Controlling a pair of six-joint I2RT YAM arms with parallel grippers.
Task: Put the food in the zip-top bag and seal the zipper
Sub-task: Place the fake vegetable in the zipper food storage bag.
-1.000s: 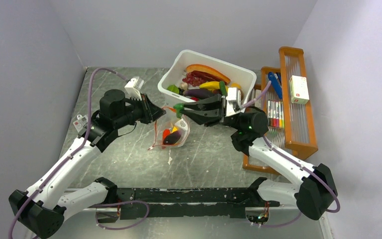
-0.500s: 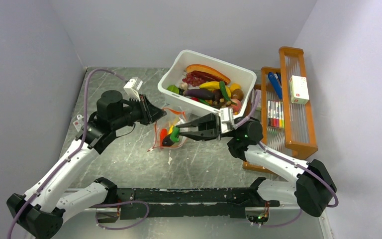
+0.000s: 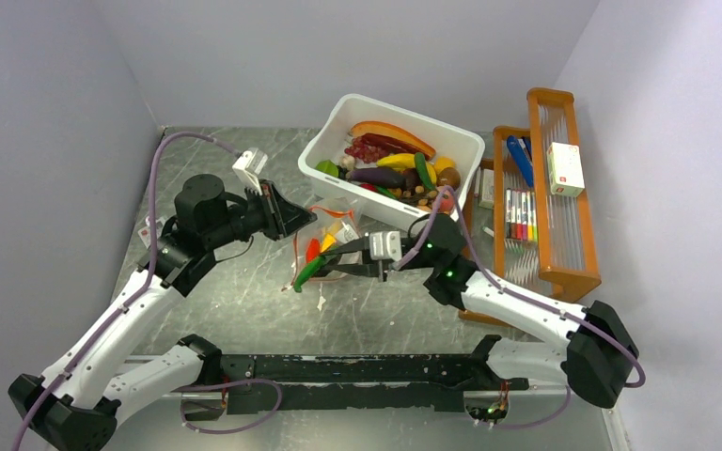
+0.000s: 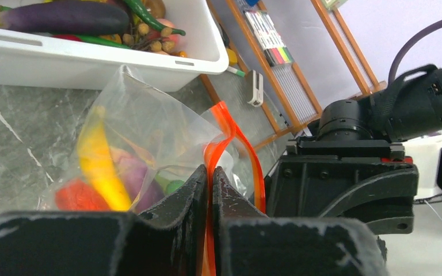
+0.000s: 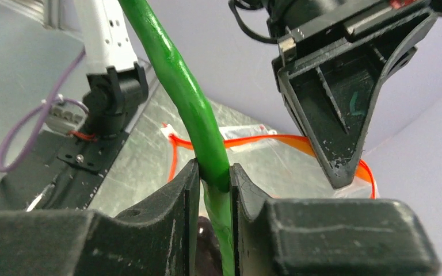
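The clear zip-top bag [image 3: 337, 237] lies in front of the white tub [image 3: 404, 103]. My left gripper [image 3: 303, 220] is shut on the bag's orange-red zipper [image 4: 231, 130] and holds that edge up, so the mouth gapes. In the left wrist view the gripper [image 4: 210, 171] pinches the strip, and yellow [image 4: 95, 158], red [image 4: 72, 195] and purple [image 4: 131, 172] toy food lie inside the bag [image 4: 149, 109]. My right gripper [image 3: 327, 265] is shut on a long green toy vegetable [image 3: 306, 273] at the bag's near side. In the right wrist view the gripper [image 5: 214, 172] holds the green piece [image 5: 193, 103] upright, with the zipper loop [image 5: 247, 141] behind it.
The tub holds more toy food [image 3: 390, 164], including a purple aubergine [image 4: 63, 17]. Orange wooden racks [image 3: 564, 254] with marker pens [image 3: 520, 214] and a small box [image 3: 565, 169] stand at the right. Grey walls close in the left, back and right.
My right gripper has carried the green toy vegetable from beside the tub down and to the left, to the bag's near side. My left gripper has held the zipper almost still.
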